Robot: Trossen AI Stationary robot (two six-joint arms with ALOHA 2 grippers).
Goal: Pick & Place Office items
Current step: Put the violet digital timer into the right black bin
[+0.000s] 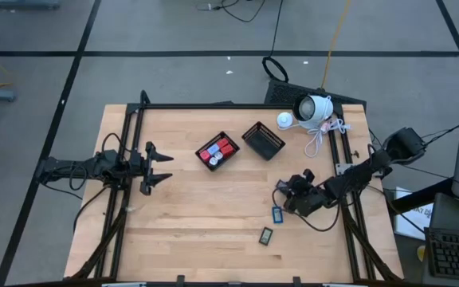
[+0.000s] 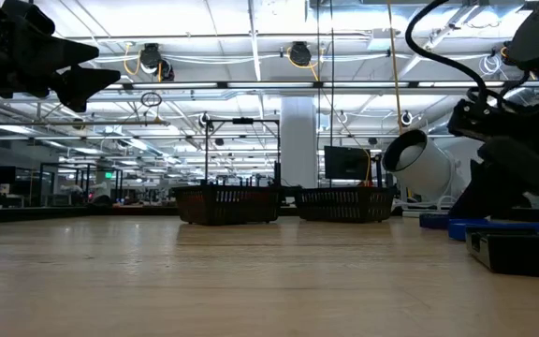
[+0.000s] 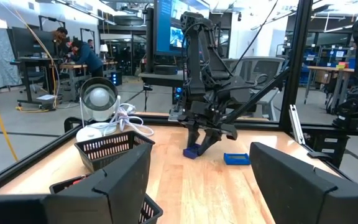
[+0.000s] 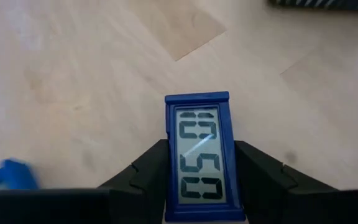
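Presently the left gripper (image 1: 164, 167) waits at the table's left edge, jaws spread and empty. Centre-table, one mesh basket (image 1: 217, 151) holds red blocks. The right gripper (image 1: 288, 194) clamps a blue-framed display (image 4: 200, 155); carry it level, releasing low over a basket. The wooden tabletop (image 1: 213, 223) bears another display (image 1: 266, 235); an open workshop lies beyond.

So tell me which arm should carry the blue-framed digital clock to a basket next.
Right. The right gripper already has its fingers on either side of the blue-framed digital clock. The left gripper hangs open at the table's far left side, away from it. The empty black mesh basket lies nearest the right arm.
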